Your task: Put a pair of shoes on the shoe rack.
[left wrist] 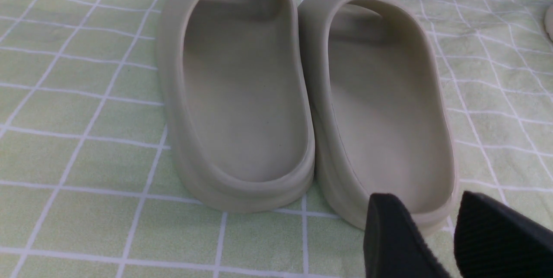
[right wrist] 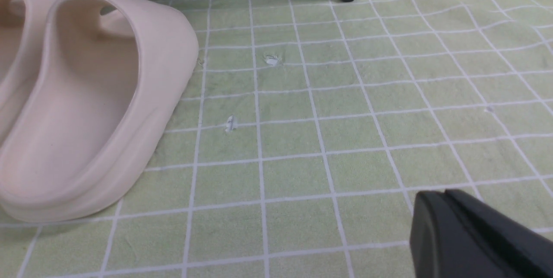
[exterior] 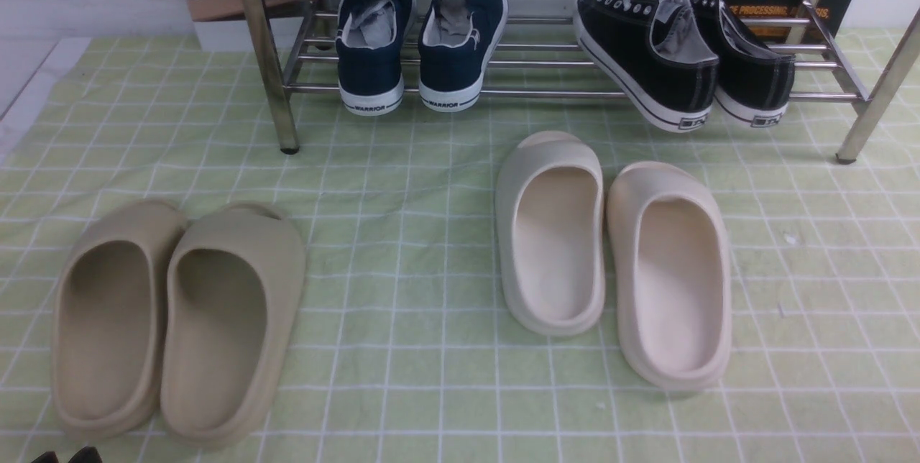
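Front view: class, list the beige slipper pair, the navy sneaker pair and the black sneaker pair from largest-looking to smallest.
1. Beige slipper pair, though nearest the camera.
2. Black sneaker pair.
3. Navy sneaker pair, close to the black pair, so unsure.

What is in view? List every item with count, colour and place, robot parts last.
black sneakers: 2, black with white toe caps, on the rack's lower rods at its right end, heels hanging over the front rod
navy sneakers: 2, navy with white soles, on the rack's left half
rack: 1, shiny metal, at the far side of the cloth
beige slippers: 2, beige, on the cloth, near left
cream slippers: 2, cream, on the cloth, right of centre
cloth: 1, green with white grid, under everything
left gripper: 1, black, open, by the beige slippers
right gripper: 1, black, shut, empty
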`<state>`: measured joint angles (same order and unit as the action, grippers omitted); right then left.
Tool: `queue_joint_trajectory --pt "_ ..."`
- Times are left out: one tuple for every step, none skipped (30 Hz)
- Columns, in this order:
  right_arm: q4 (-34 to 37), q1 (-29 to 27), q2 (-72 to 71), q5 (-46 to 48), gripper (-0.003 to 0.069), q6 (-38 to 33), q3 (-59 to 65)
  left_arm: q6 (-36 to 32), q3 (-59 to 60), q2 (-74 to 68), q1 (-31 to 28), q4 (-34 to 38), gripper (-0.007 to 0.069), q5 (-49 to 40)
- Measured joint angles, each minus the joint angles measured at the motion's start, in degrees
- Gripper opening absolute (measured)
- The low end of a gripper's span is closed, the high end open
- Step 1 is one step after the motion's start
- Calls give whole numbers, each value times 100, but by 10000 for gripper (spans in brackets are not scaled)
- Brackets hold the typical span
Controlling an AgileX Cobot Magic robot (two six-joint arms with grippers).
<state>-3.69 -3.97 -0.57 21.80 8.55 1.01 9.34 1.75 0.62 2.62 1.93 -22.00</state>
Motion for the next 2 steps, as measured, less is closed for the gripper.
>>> queue_joint_trajectory --pt "0 0 0 0 37 0 0 0 0 0 0 0 237 0" --pt "0 0 0 0 37 0 -5 0 0 0 0 0 237 0"
